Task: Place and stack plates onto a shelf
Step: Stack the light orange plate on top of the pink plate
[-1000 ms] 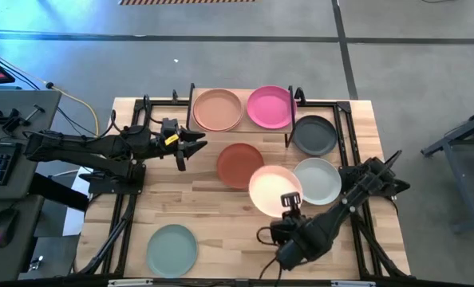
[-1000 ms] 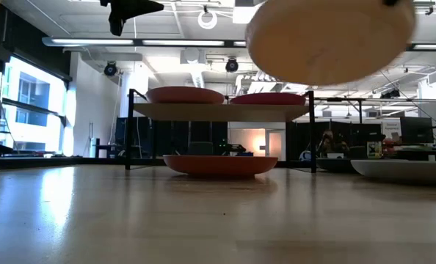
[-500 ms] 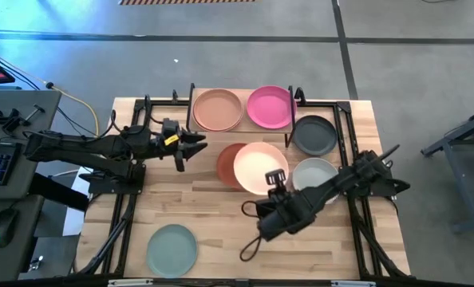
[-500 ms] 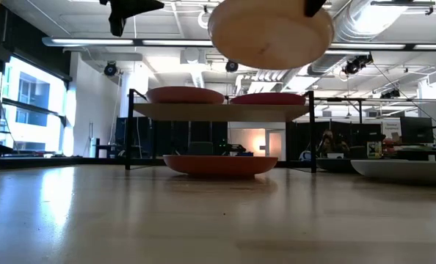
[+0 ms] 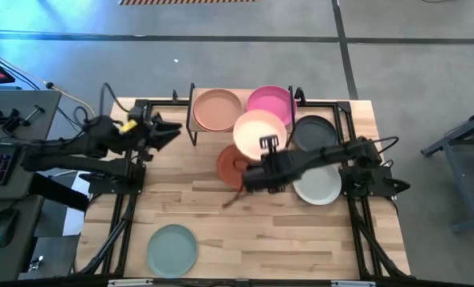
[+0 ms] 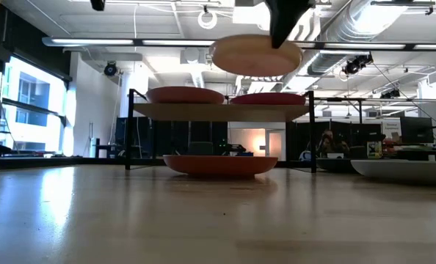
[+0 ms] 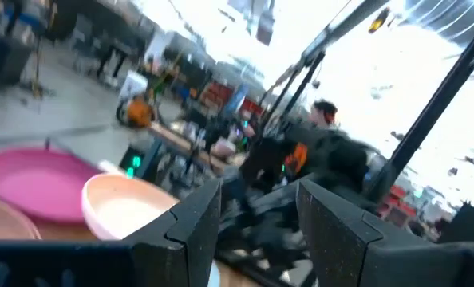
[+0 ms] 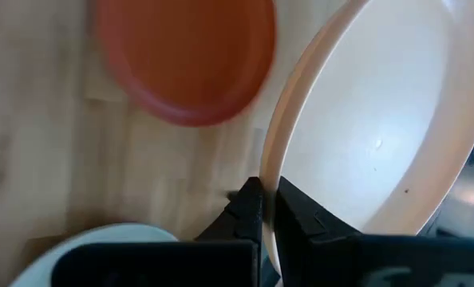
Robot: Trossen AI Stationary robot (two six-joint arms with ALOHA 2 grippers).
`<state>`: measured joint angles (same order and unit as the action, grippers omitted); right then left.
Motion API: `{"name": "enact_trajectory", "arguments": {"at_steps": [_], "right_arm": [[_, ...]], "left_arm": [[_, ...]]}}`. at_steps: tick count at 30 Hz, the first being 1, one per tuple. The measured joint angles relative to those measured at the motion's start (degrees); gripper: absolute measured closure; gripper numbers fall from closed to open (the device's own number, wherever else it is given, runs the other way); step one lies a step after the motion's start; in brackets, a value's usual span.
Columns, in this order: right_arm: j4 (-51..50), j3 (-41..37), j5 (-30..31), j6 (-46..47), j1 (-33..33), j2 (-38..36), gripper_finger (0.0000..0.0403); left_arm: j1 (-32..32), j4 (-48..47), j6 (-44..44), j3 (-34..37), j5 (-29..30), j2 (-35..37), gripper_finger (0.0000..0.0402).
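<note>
My right gripper is shut on a cream plate, which hangs above the front edge of the shelf, higher than the plates there. The shelf's wood top carries a peach plate and a magenta plate. A terracotta plate lies flat on the table in front of the shelf, partly under my right arm. My left gripper stands open with nothing between its fingers, left of the shelf and well above the table. My right gripper pinches the cream plate's near rim between its two fingers, one finger on the inner face and one on the underside. The fingers slant down from the table's near side. The plate is lifted clear and sits close to level.
A dark grey plate lies right of the shelf, a pale grey-white plate nearer on the right, and a sage green plate at the near left. Black frame rails run along both table sides.
My right gripper has carried the cream plate from the near right of the table toward the far edge and left, slightly up, to the shelf's front. The plate has stayed clear of everything. My left gripper has drawn back toward the table's left edge and risen.
</note>
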<state>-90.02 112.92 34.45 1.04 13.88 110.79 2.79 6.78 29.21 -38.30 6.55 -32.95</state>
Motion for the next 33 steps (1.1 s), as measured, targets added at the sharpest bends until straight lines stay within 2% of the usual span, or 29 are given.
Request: {"name": "enact_trajectory", "arguments": {"at_steps": [6,12,23,28,33], "right_arm": [[1.06,-0.04,-0.63,-0.01,-8.11,-2.78,0.0403],[4.99,-0.04,-2.33,-2.95,-14.27,-4.18,0.0403],[9.7,-0.37,-9.24,-6.18,-21.54,-1.03,0.0403],[9.73,-0.39,-10.07,-10.29,-23.3,0.52,0.0403],[8.09,-0.39,-12.66,-7.82,-25.48,0.58,0.0403]], "left_arm": [[1.88,0.03,-3.17,0.0,0.64,4.03,0.0245],[2.88,-0.08,-6.37,0.0,0.76,4.72,0.0245],[2.88,-0.25,-6.28,0.0,0.72,4.46,0.0245],[2.86,-0.38,-4.02,0.0,0.7,4.46,0.0245],[2.86,-0.38,-3.44,0.0,0.7,4.46,0.0245]]}}
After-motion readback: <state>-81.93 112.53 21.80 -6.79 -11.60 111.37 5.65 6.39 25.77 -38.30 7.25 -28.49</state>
